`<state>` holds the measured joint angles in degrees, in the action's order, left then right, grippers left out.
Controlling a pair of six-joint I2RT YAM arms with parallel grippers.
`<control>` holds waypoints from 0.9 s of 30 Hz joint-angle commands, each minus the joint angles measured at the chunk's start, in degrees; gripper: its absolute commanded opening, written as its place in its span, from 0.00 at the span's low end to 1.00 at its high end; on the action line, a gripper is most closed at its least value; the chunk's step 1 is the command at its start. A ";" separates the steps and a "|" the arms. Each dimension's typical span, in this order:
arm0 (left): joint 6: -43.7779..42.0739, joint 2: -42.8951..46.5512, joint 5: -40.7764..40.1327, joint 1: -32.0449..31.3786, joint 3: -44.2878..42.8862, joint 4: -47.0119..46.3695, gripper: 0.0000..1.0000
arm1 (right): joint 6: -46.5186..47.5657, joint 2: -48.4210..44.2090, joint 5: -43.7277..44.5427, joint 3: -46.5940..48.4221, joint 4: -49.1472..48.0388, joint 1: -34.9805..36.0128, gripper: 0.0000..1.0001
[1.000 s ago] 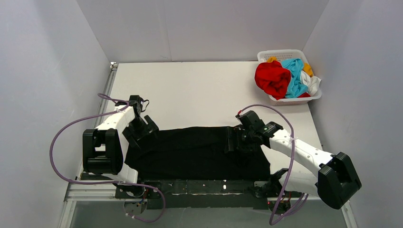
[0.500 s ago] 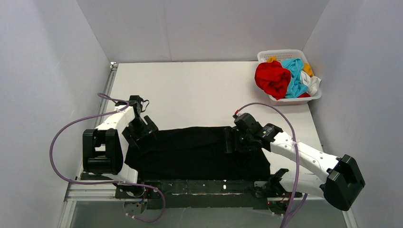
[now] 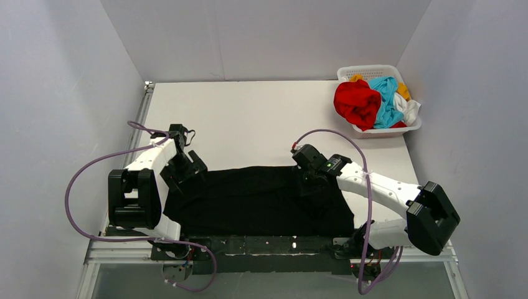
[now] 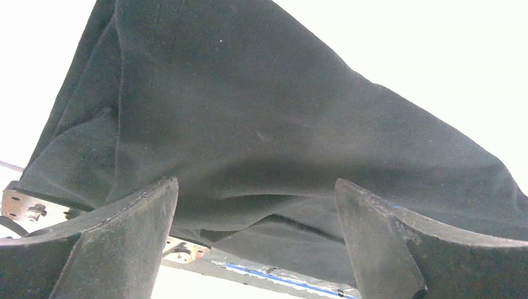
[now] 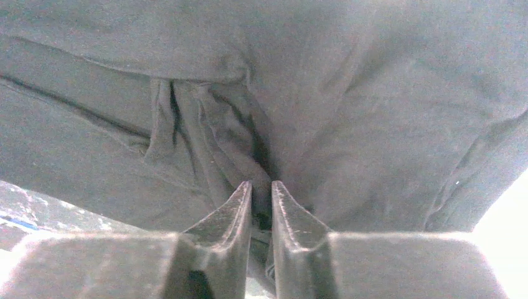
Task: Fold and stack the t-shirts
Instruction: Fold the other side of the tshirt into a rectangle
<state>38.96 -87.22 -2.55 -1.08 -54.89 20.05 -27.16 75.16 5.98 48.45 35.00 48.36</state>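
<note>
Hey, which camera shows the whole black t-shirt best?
The top external view: there the black t-shirt shows whole, spread out flat. The left wrist view shows only one end beyond the open left gripper; the right wrist view shows only wrinkled folds pinched in the right gripper.

White lattice basket (image 3: 373, 68) on table (image 3: 261, 118), far-right corner

The black t-shirt (image 3: 261, 199) spread at the near edge is plain black all over. The table (image 3: 261, 118) under it is off-white. At the far right, a white lattice basket (image 3: 367, 68) holds a red t-shirt (image 3: 356, 103), a light blue t-shirt (image 3: 386, 103), a white t-shirt (image 3: 411, 112) and an orange-yellow t-shirt (image 3: 405, 91), all plain. The left arm (image 3: 152, 159) and right arm (image 3: 380, 187) are white with black joints; their cables (image 3: 81, 180) are purple.
</note>
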 commanded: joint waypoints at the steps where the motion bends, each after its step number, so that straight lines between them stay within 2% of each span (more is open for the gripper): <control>1: -0.38 0.97 -1.05 0.31 -1.06 7.87 0.98 | -2.61 -0.91 3.23 2.03 3.70 0.98 0.18; 2: -0.44 1.00 -1.18 0.36 -1.11 7.97 0.98 | -3.22 -1.15 3.20 2.14 4.52 1.27 0.17; 4: -0.34 0.99 -1.26 0.29 -1.16 8.04 0.98 | -4.14 -1.91 2.57 1.89 5.38 2.03 0.04; 5: -0.36 0.94 -1.25 0.33 -1.16 7.99 0.98 | -4.52 -2.26 2.01 1.56 5.50 2.41 0.01; 10: -0.27 0.69 -1.21 0.29 -1.18 7.99 0.98 | -6.96 -2.69 -4.29 1.16 4.41 4.28 0.01; 16: -0.25 0.71 -1.16 0.29 -1.00 7.98 0.98 | -12.89 -1.10 -13.79 0.89 -3.05 6.13 0.01; 19: -0.31 0.87 -1.19 0.29 -0.86 8.03 0.98 | -13.62 0.94 -15.24 1.26 -4.10 6.52 0.17; 21: -0.49 0.97 -1.28 0.30 -0.95 8.19 0.98 | -13.18 1.41 -16.11 1.95 -3.43 6.57 0.36; 23: -0.42 1.29 -1.40 0.29 -0.96 8.41 0.98 | -12.02 -0.10 -16.45 2.24 -3.34 6.57 0.44; 27: -0.35 2.16 -1.16 0.32 -1.08 8.59 0.98 | -9.97 -5.78 -13.15 3.50 -1.84 6.49 0.66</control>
<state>38.96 -87.11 -2.61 -1.08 -55.24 20.84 -38.96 75.13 -8.21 48.47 33.04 54.57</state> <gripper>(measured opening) 0.981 0.562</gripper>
